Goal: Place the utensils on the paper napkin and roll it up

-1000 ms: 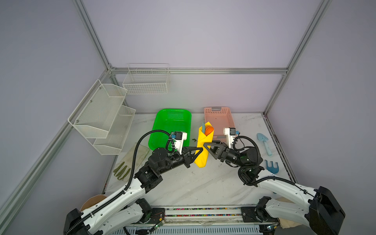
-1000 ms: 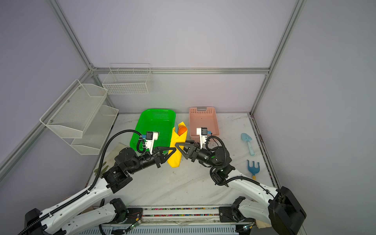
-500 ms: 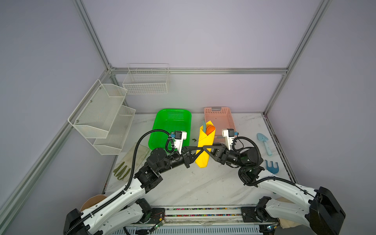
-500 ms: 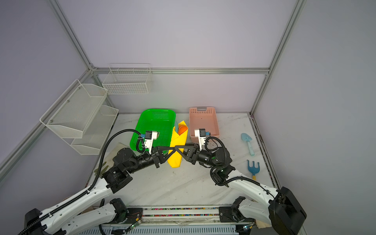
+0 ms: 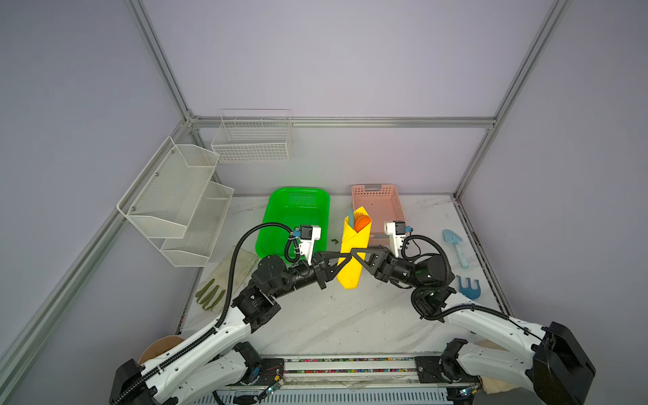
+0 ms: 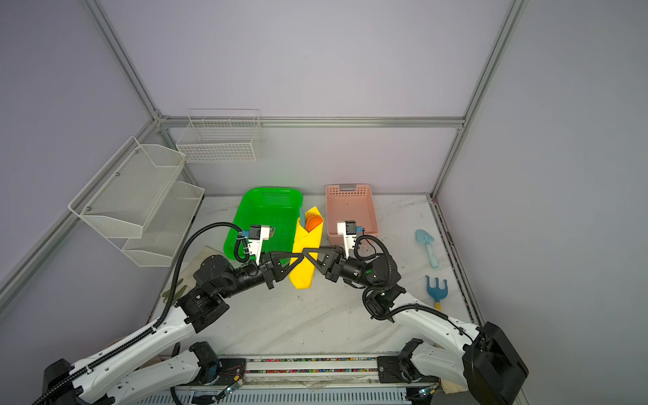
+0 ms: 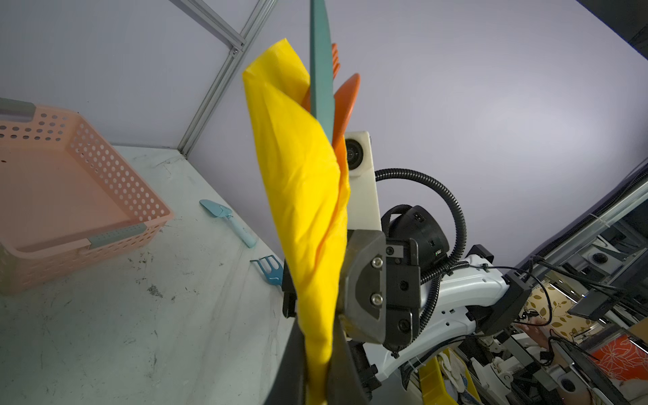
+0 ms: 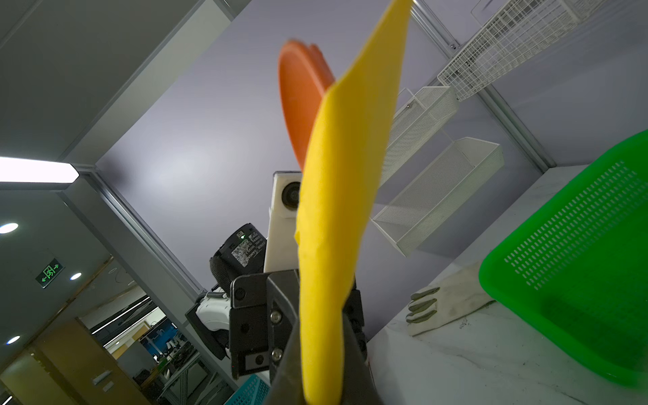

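A green basket [image 5: 298, 200] and a pink basket [image 5: 392, 207] flank the rolled paper napkin [image 5: 352, 242], held upright above the white marble counter [image 5: 333, 322]. The utensils [image 5: 362, 221] poke out of its top. The left tool [image 5: 350, 257] and right tool [image 5: 352, 250] each clamp its middle from opposite sides. A toy shovel [image 5: 456, 245] and rake [image 5: 468, 285] lie to the right, gloves [image 5: 210, 298] to the left. Wire shelves [image 5: 175, 196] hang on grey walls.

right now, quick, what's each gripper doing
left gripper: closed, holding the napkin roll.
right gripper: closed on the same napkin.
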You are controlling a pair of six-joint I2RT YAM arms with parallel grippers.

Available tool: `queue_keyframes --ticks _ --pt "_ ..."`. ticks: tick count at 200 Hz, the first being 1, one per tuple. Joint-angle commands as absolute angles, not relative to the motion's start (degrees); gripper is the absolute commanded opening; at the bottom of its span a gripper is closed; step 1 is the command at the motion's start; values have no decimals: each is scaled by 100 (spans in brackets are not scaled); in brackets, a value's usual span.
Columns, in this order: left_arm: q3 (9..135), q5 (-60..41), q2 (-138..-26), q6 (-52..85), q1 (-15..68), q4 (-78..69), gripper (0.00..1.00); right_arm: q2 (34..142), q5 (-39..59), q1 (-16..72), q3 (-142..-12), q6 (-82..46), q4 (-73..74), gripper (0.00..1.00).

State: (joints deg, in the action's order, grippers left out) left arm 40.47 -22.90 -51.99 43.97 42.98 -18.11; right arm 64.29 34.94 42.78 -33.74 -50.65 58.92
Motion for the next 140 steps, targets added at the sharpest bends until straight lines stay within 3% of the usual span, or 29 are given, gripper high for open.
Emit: queue_keyframes --ticks 1,21,41,101,110,140 --pt "3797 -2471 -5204 4425 4263 -1928 11 6398 3630 4307 -3314 -5181 6311 0" --pt "3779 -2407 -5154 4432 4232 -1909 35 6430 3591 4307 -3297 -5204 6306 0" --pt "3797 -2399 -5054 4438 4194 -1835 48 6469 3500 4307 -3294 -5212 6280 0" --pt "3862 -2213 -4552 4223 4089 -1163 65 6531 3242 4307 -3338 -5242 6041 0" --pt "3892 -2122 -4478 4154 4054 -940 74 6503 3208 4307 -3356 -5225 5958 0" --pt "3797 -1851 -4331 4140 3965 -791 75 6512 3177 4307 -3445 -5108 5810 0"
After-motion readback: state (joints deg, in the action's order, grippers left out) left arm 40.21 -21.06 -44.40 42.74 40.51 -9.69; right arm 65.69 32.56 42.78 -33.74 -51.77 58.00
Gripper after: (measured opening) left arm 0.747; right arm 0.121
